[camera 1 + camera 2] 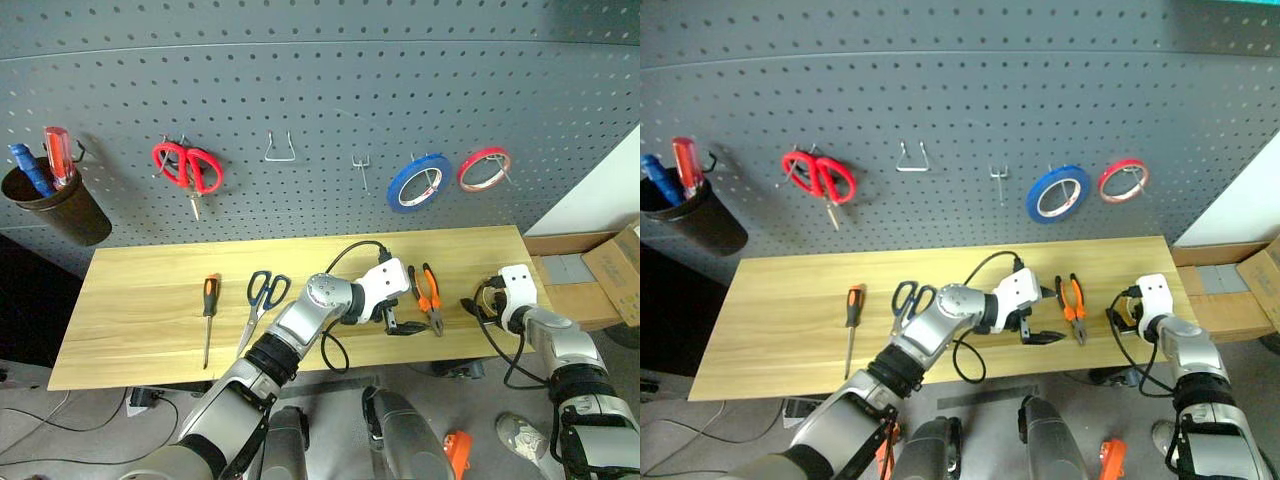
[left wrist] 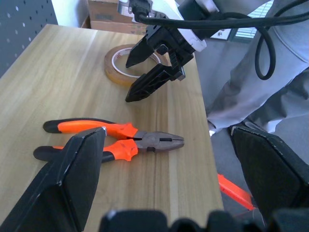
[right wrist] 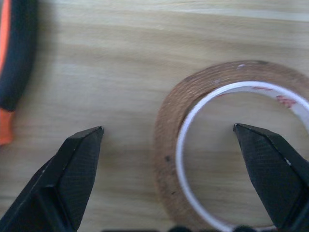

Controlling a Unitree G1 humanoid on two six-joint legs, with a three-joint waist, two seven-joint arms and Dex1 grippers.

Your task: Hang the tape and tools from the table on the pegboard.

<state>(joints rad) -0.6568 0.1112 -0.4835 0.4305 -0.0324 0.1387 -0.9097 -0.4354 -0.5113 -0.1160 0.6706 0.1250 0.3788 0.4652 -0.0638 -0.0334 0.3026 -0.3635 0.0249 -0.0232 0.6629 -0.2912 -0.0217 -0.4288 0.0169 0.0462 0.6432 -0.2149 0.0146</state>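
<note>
On the table [image 1: 150, 300], left gripper [image 1: 397, 322] spread wide beside pliers [image 1: 431, 296], right gripper [image 2: 145, 72] gaping over tape [image 3: 193, 121], both empty

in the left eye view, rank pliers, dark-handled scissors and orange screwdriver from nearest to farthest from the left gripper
1. pliers: just to the right of the left gripper, near the table's front edge.
2. scissors: left of the gripper, past the forearm.
3. screwdriver: farthest left on the table.

Pegboard [image 1: 320, 90]: dark grey, regular grid of small holes. Table [image 1: 150, 300]: light wood, plank grain. Pliers [image 2: 111, 137]: orange-and-black handles. Screwdriver [image 1: 209, 300]: orange and black handle. Scissors [image 1: 265, 293]: dark blue-black handles. Tape [image 3: 169, 145]: yellowish-tan, white inner rim.
</note>
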